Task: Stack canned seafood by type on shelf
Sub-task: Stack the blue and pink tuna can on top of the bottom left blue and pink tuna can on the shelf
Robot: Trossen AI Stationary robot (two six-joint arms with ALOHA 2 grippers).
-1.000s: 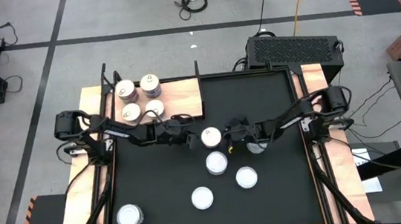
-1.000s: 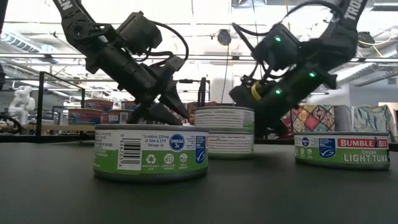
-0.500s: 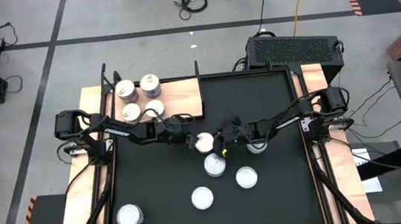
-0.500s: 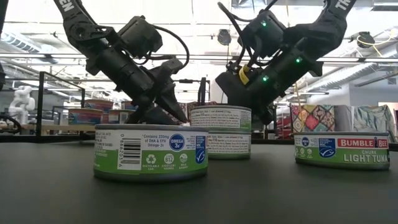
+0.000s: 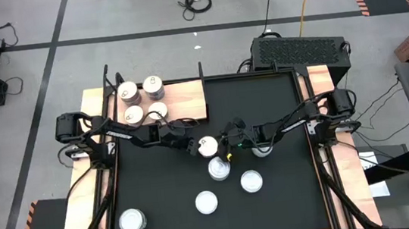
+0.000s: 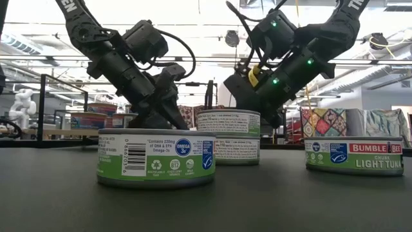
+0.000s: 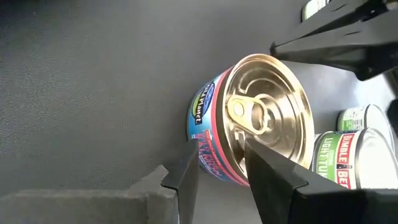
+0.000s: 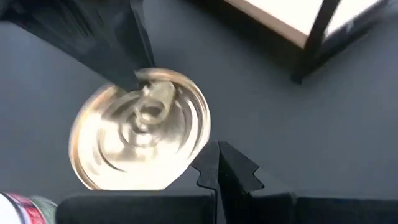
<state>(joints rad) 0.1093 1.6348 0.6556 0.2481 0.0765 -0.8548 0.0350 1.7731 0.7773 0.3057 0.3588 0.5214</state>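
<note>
Presently we list one gold-topped tin (image 7: 249,127), pull-tab up, near the middle of the black tabletop (image 5: 158,180). The left gripper (image 5: 194,145) straddles its rim: one finger sits over the lid, the other against the pink-and-blue label, so we class it as grasping the tin at its edge. The right gripper (image 5: 229,144), fingers clenched together and holding nothing, presses its tip against the tin's opposite rim.

Further stock: more than four tins (image 5: 143,99) already on the wooden shelf (image 5: 188,101) at the tabletop's far left corner. Loose tins (image 5: 230,180) with pale tops lie toward the near edge, one (image 5: 132,222) close to the near left corner.

Hazards, as we judge them:
- An edge grip on a short round tin is thin; a lift may let it pivot or slip out.
- If the right gripper pushes on, the tin could skid or tip under the left fingers.
- The two grippers sit very close together; a careless withdrawal could make them collide.
- A neighbouring tin (image 5: 219,168) lies just beside and could be knocked.
</note>
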